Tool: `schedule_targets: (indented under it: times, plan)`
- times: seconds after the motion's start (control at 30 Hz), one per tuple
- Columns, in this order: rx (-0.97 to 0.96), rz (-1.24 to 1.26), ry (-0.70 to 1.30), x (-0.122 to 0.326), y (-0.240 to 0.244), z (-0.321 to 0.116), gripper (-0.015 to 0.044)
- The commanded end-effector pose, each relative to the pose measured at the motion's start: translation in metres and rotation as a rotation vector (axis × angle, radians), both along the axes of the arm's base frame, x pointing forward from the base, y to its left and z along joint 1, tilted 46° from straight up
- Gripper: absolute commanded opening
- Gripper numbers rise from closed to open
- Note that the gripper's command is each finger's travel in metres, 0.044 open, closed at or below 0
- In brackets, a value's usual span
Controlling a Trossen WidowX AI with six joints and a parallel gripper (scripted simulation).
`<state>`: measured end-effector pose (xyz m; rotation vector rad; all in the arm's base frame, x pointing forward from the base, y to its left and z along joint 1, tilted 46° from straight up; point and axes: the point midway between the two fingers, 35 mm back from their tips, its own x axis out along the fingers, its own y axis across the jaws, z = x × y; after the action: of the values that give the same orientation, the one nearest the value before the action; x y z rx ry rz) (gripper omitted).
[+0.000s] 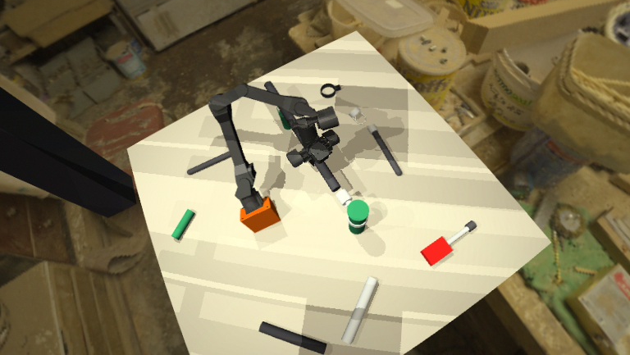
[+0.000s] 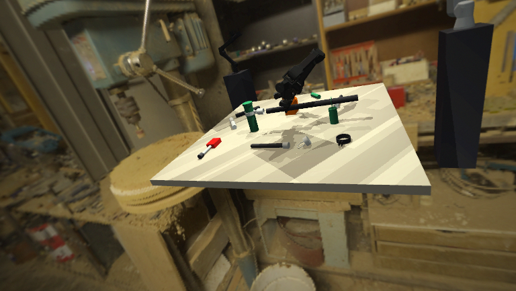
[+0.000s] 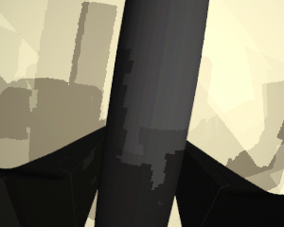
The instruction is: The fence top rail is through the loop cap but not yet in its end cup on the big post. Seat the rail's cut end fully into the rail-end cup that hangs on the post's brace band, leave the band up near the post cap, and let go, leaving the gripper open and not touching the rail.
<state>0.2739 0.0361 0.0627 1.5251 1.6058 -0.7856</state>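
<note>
The long dark grey rail [image 1: 327, 175] [image 2: 344, 99] [image 3: 161, 71] runs nearly level above the table. My gripper [image 2: 287, 107] [image 3: 141, 137] is shut on it; a dark finger lies against each side. The rail's far part passes over the small green post [image 2: 333, 115] at its thin loop, mostly hidden by the arm in the top view. The big green post [image 1: 358, 211] [image 2: 251, 122] stands upright. Its pale band [image 2: 248, 113] sits below the cap, holding the white end cup [image 1: 344, 197] [image 2: 260, 111]. The rail's near end is just short of the cup's mouth, roughly in line, with a small gap.
A black ring [image 1: 327, 90] [image 2: 343, 136], a clear cap [image 1: 355, 112] and a grey-tipped rod [image 1: 385, 152] [image 2: 268, 145] lie beside the rail. A red block with a shaft [image 1: 436, 251] [image 2: 213, 142] lies beyond the big post. The orange block [image 1: 261, 217] is at the arm's base.
</note>
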Motion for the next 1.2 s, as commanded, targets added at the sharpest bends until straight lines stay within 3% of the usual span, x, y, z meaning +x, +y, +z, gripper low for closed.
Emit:
schedule_targets:
  times: [0.0,1.17]
  plan:
    - [-0.007,-0.009,-0.01,0.006,-0.005,0.003,0.0]
    - [0.014,0.007,-0.006,0.006,-0.014,-0.013,0.0]
